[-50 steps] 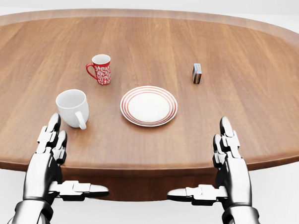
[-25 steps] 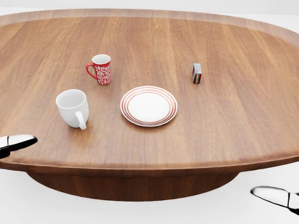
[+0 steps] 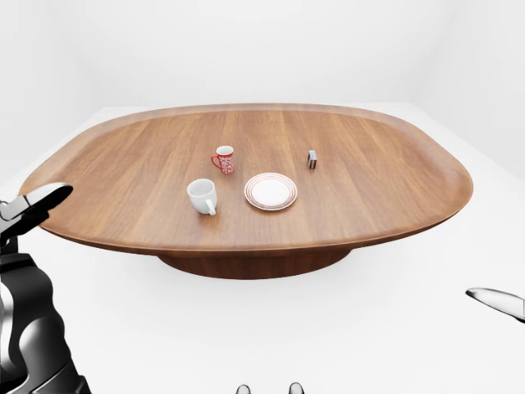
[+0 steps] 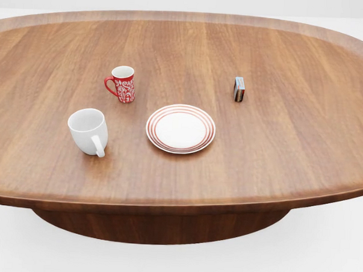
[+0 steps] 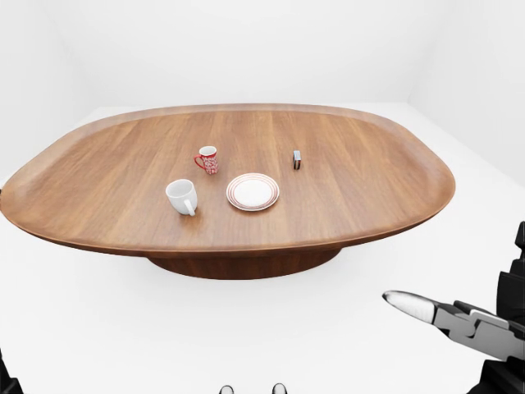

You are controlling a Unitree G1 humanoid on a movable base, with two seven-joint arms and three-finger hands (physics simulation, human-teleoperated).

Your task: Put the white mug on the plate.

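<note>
In the left-eye view one pale finger of the left hand [image 3: 33, 203] pokes in at the left edge, above a dark arm segment that fills the lower left corner; too little of the hand shows to tell whether its fingers are apart or together. In the right-eye view the right hand [image 5: 459, 318] enters from the lower right, with one silver finger [image 5: 414, 305] stretched out toward the left over the white floor [image 5: 271, 328]; the rest of that hand is cut off by the edge, so its fingers' state cannot be told either. Neither hand holds or touches anything, and neither shows in the head view. Both hang low, off the rim of the desk [image 4: 167, 189] and well apart from everything on it. Nearest the left finger, up and to its right, the mug [image 4: 89, 131] stands upright on the wood, its handle turned toward the bottom of the head view. Just beside it to the right lies the plate [image 4: 180, 129], white with red rings, bare, with a gap between the two. Above the mug stands a red patterned cup [image 4: 122, 84]. Farther right, above and right of the plate, a small box [image 4: 239, 89] stands on end.
</note>
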